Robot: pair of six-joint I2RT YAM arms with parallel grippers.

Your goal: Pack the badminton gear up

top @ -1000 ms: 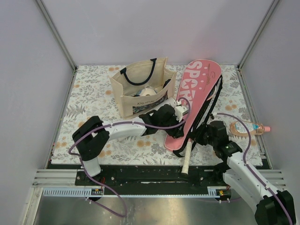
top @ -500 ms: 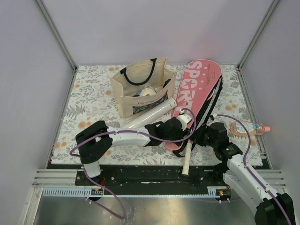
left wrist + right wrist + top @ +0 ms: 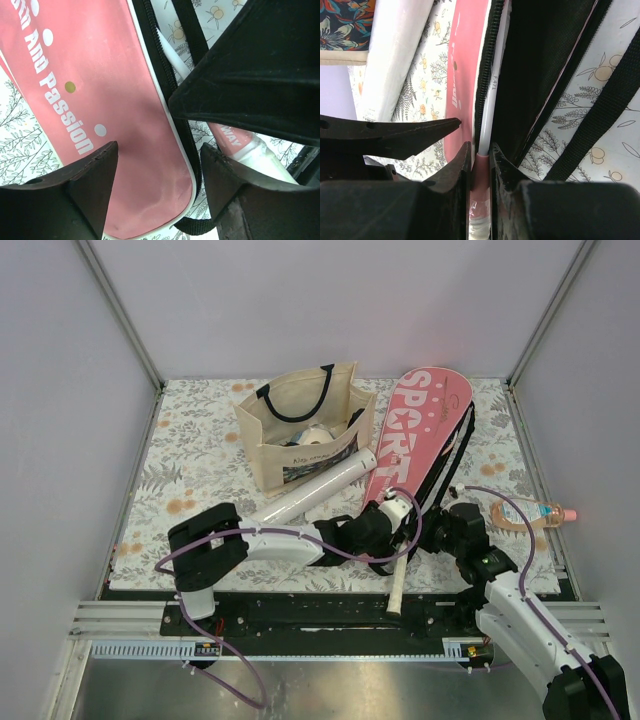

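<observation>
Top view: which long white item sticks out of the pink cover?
The racket handle, at the cover's near end; the white tube lies beside the tote bag.

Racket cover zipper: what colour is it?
Black zipper edging the pink cover; clearest in the left wrist view.

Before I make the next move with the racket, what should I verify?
1. Right gripper clamped on the white-shafted racket's pink neck: ok.
2. Left gripper open, holding nothing: ok.
3. Racket shaft running into the pink racket-shaped SPORT cover's open zip: ok.
4. Racket head fully seated: cannot tell, hidden.
5. Long white tube packed: not ok, lying beside the beige fabric tote bag.
</observation>
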